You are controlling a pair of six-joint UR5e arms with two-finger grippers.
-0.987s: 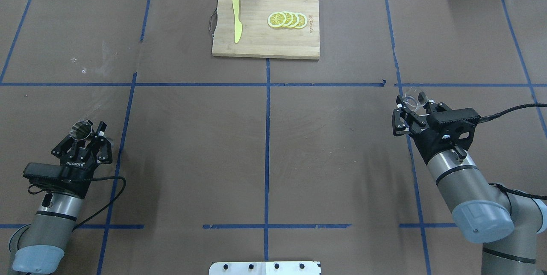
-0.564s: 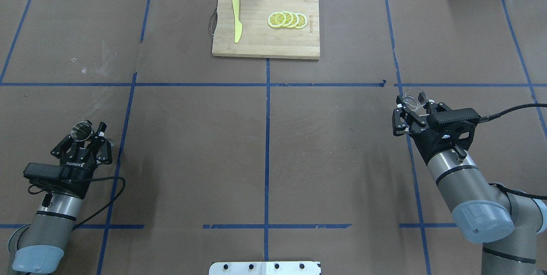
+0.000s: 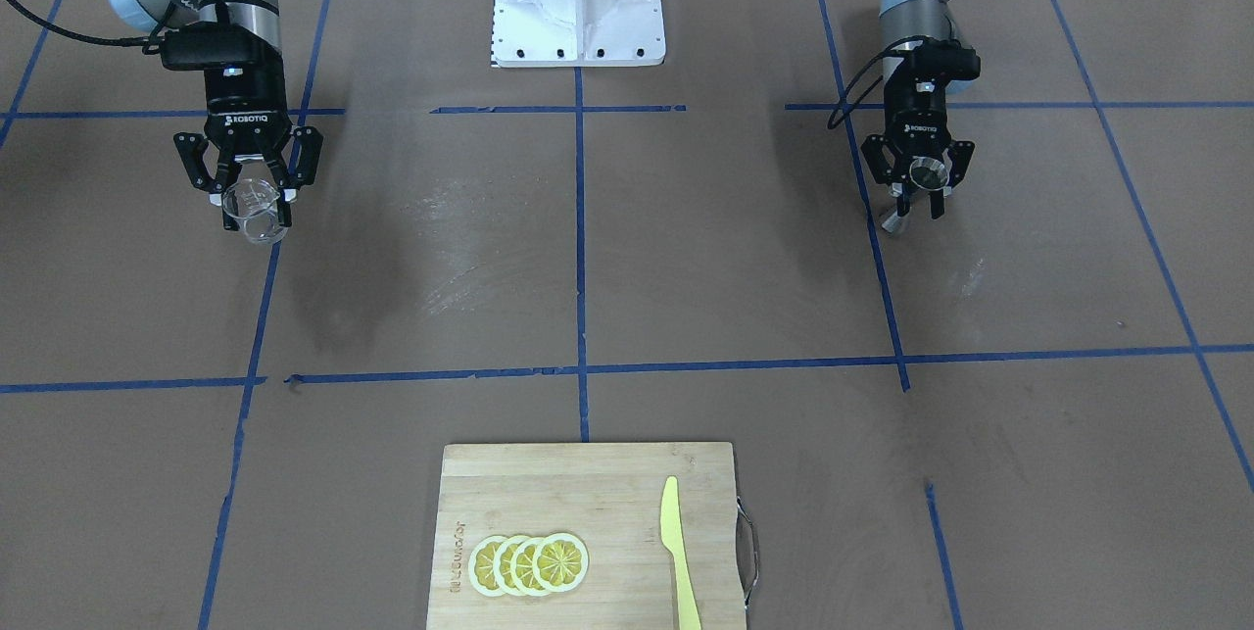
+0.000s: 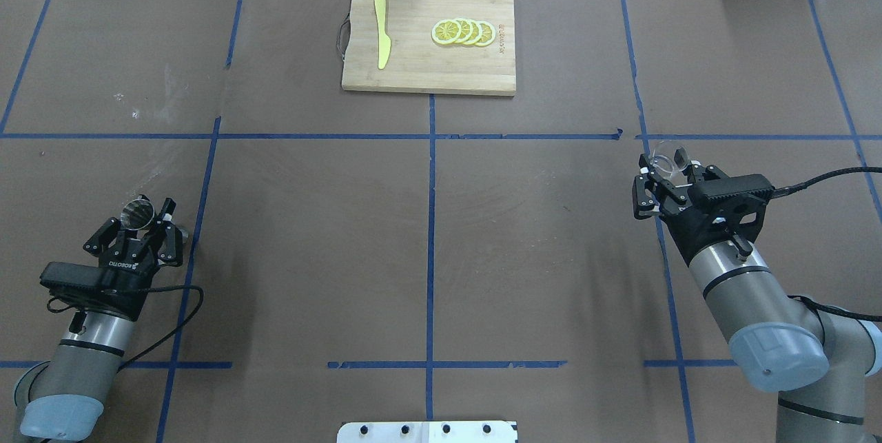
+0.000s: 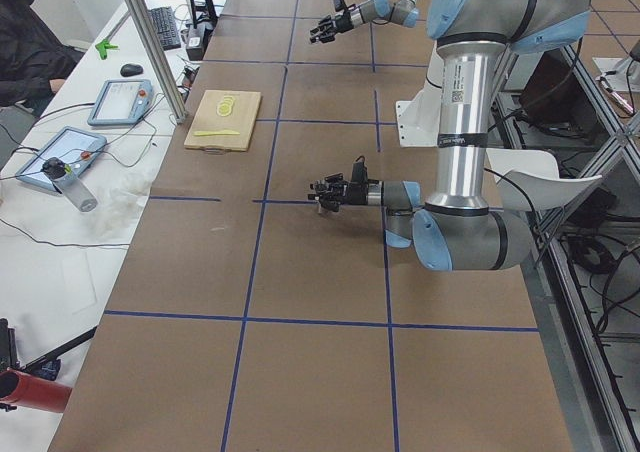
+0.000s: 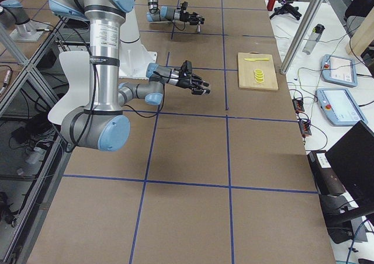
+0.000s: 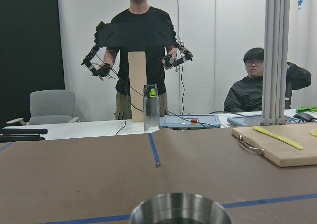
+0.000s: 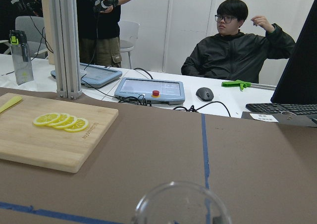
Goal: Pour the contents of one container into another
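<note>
The left hand (image 4: 140, 221) is clamped on the metal jigger (image 4: 137, 211), mouth upward, over the left part of the bench (image 4: 310, 236) toward the robot's edge. The right hand (image 4: 663, 171) grips the clear glass cup (image 4: 667, 159) over the right part, well apart from the jigger. A cutting board (image 4: 420, 67) carrying lemon slices (image 4: 462, 32) and a yellow knife (image 4: 381, 31) lies mid-bench at the far edge.

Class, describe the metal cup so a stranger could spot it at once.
At the brown table, find the robot's left arm, far from the cutting board. Its jaws grip a silver hourglass-shaped cup; the right arm holds a clear glass cup.
</note>
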